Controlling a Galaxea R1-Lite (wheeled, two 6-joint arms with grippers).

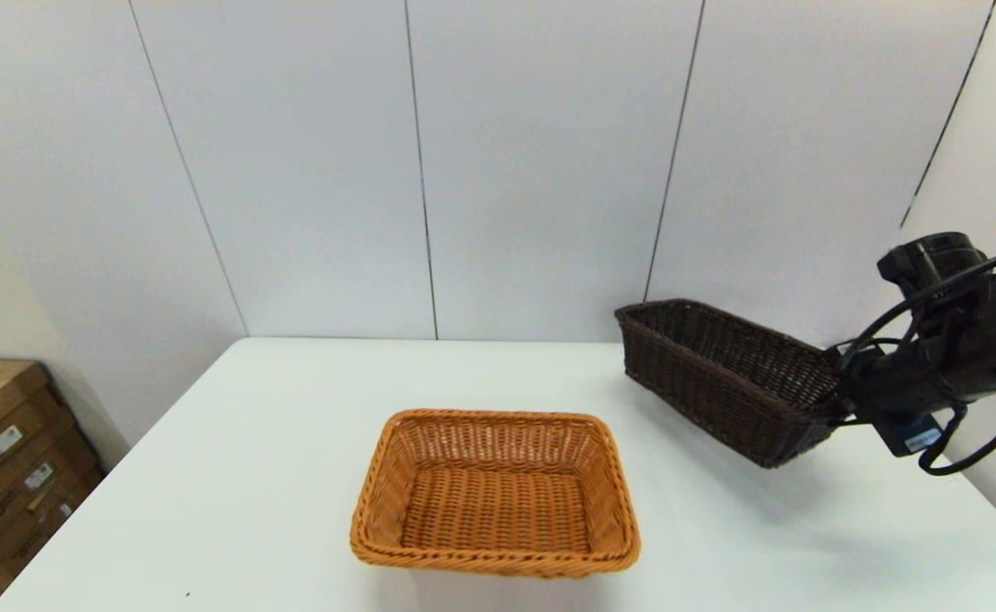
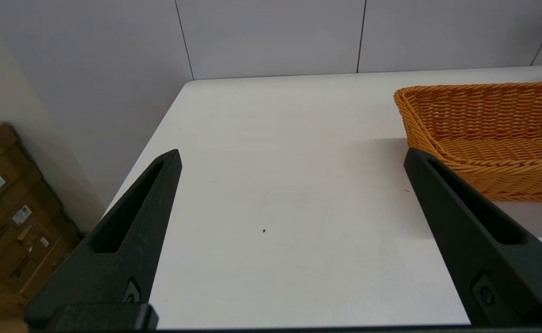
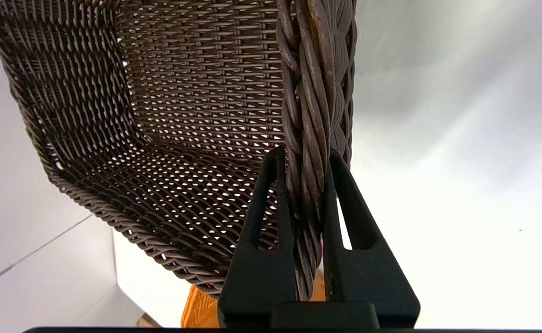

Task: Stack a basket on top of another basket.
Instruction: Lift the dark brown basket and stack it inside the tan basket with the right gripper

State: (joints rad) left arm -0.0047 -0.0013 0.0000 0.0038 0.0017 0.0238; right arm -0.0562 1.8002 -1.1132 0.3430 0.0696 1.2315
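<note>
Dark brown basket [image 3: 169, 115]: woven wicker, open weave, braided rim, slight sheen. Orange basket [image 1: 495, 493]: tight wicker, braided rim, faintly glossy. Table [image 1: 234, 476]: smooth matt white. Fingers [image 3: 359, 240]: matt black plastic. Boxes [image 1: 5, 459]: brown cardboard, paper labels.

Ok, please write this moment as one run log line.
right pincer: shut on dark brown basket rim, lifted, tilted | orange basket: on table, empty | left pincer: open, idle
</note>
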